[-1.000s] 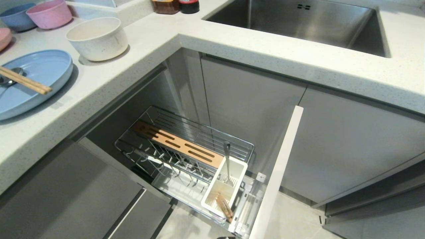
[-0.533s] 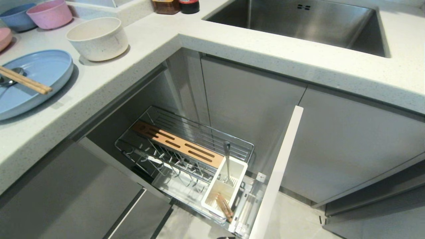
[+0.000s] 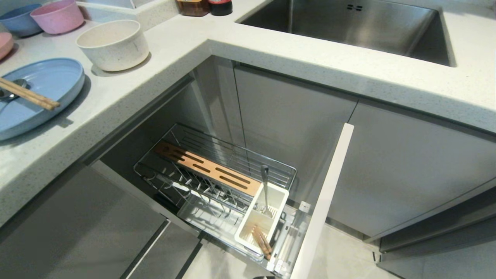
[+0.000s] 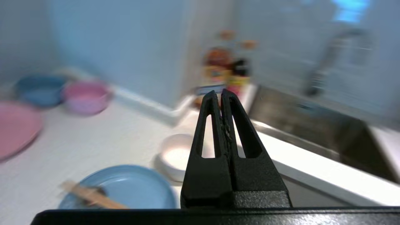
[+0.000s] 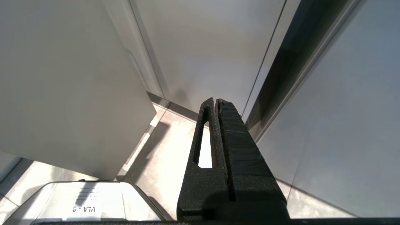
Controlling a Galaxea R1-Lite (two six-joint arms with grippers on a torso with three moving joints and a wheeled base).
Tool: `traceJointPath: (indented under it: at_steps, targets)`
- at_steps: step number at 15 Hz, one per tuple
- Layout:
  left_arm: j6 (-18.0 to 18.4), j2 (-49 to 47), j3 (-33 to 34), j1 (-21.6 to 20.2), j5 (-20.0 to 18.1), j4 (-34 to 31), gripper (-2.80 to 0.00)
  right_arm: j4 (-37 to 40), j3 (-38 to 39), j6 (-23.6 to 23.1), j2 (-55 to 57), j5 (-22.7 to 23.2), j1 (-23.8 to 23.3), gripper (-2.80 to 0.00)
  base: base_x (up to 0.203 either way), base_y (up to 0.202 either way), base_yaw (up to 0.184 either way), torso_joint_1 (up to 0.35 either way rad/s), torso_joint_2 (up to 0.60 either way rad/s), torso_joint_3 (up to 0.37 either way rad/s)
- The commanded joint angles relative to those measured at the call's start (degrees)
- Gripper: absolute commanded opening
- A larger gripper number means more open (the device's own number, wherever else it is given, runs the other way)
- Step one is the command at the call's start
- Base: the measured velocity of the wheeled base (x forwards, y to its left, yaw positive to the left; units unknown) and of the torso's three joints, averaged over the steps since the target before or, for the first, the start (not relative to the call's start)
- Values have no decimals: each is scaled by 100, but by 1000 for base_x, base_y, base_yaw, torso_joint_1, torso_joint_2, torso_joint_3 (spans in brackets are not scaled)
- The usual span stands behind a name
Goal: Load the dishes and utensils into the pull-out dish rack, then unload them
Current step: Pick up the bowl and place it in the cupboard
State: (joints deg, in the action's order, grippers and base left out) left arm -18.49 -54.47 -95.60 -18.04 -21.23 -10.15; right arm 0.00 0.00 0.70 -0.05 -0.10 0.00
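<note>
Lying across the plate (image 3: 42, 93), chopsticks (image 3: 29, 95) point toward the counter's front edge.

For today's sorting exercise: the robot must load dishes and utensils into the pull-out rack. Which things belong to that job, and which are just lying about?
Job:
cream bowl
blue plate
chopsticks
spoon
dish rack
left gripper, shut

Lying about:
pink bowl
small blue bowl
pink plate
sink
</note>
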Motion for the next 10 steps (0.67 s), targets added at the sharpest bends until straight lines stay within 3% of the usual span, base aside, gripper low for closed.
traceJointPath:
  at_steps: [1,5,10]
  targets:
    - [-41,-969,-410,-45,355,-177,-280,0,0,1,5,1,0,-280,0,0,0,0,0,0]
    - [-161,-2017,-921,91,1622,-898,-280,0,8,1,5,1,0,-280,0,0,0,0,0,0]
    - [-685,-2654,-1269,1508,2769,-1065,-280,0,9,1,5,1,0,-280,0,0,0,0,0,0]
